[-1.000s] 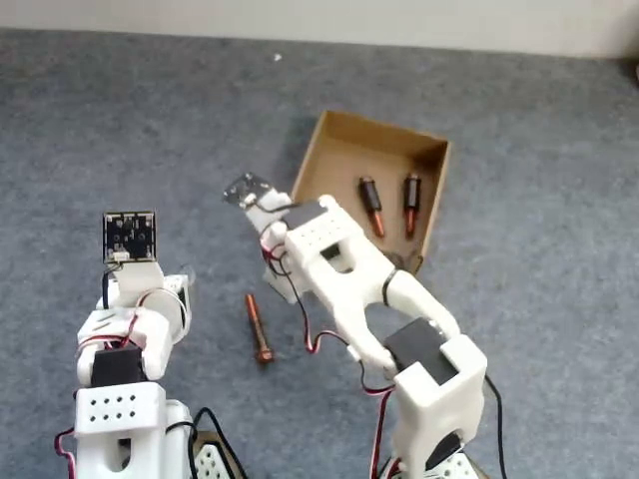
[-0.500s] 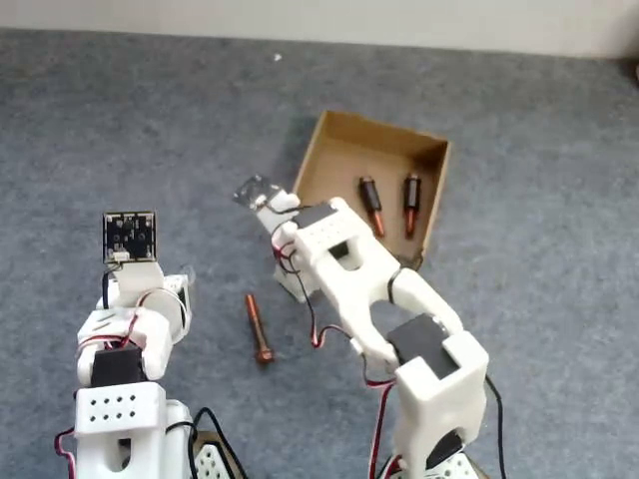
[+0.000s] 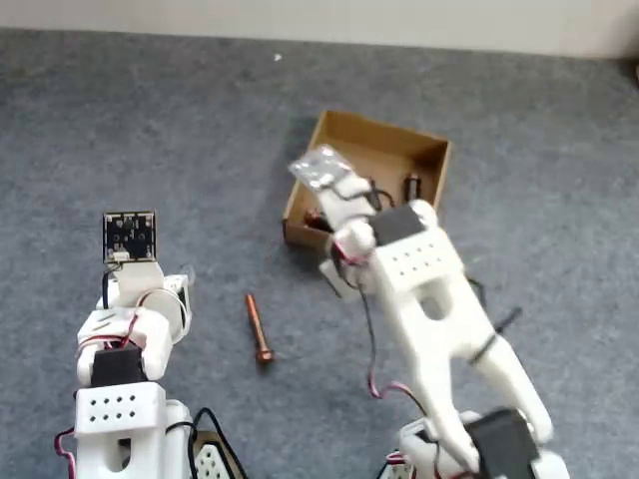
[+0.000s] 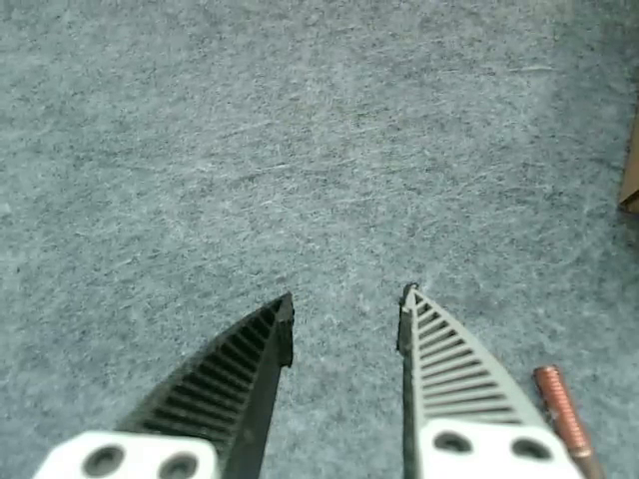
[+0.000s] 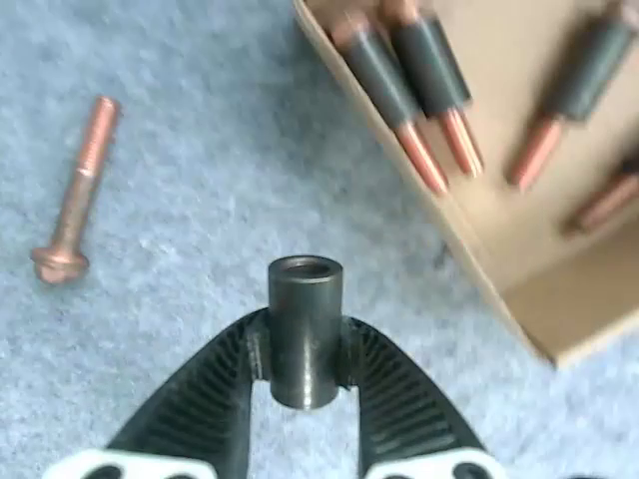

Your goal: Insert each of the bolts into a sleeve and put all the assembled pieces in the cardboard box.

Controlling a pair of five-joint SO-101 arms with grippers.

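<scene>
One sec on, right arm [image 3: 429, 289] has lifted and swung toward the box [image 3: 300, 190]. Left gripper [image 4: 344, 319] hangs spread nr the loose bolt [image 3: 258, 327] on the carpet [image 3: 120, 120] (needs sleeving yet). Right gripper [image 5: 303, 337] pinches a sleeve [image 5: 305, 309] upright.

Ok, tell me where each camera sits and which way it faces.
High view: fixed above, looking down on the table; both arms show.
Left wrist view: on the left arm, looking down past its open left gripper at the table.
Right wrist view: on the right arm, looking down past the right gripper, shut on a sleeve.
Shared: all three show the loose bolt; high and right wrist views show the box.
</scene>
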